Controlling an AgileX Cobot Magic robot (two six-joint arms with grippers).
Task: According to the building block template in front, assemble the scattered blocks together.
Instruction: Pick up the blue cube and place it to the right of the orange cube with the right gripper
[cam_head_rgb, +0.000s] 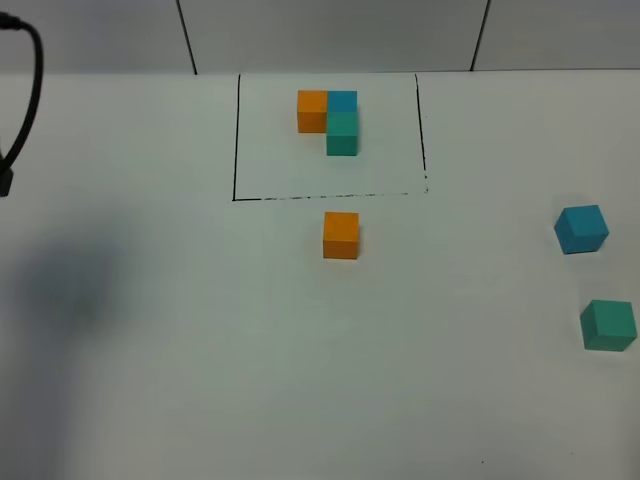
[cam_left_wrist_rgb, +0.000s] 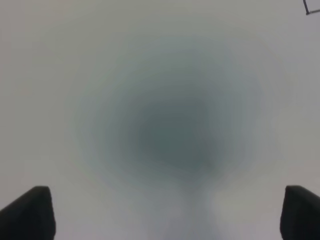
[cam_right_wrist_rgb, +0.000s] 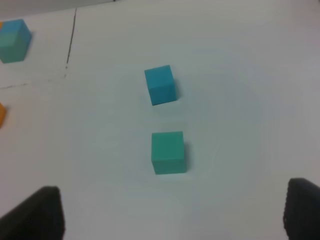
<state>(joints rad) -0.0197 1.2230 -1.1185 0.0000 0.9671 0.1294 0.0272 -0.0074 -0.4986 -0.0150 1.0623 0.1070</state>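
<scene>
At upper centre of the high view, the template (cam_head_rgb: 330, 118) sits inside its frame (cam_head_rgb: 237, 140). Just below lies the orange cube (cam_head_rgb: 341, 235). At far right are the blue cube (cam_head_rgb: 581, 229) and, lower, the green cube (cam_head_rgb: 608, 325). The left gripper (cam_left_wrist_rgb: 165, 212) and right gripper (cam_right_wrist_rgb: 172, 210) both gape wide, empty.

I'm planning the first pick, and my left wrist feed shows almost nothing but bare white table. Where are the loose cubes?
Observer: The small matte orange cube sits alone near the table's middle. In the high view it is just below the lower side of the thin black drawn rectangle.
Operator: And the other two?
Observer: The small matte blue cube and the small matte teal-green cube lie at the right side, apart from each other.
Operator: What's the template's layout?
Observer: The joined L-shaped trio inside the rectangle has orange left, blue right, and teal-green below the blue in the high view.
</scene>
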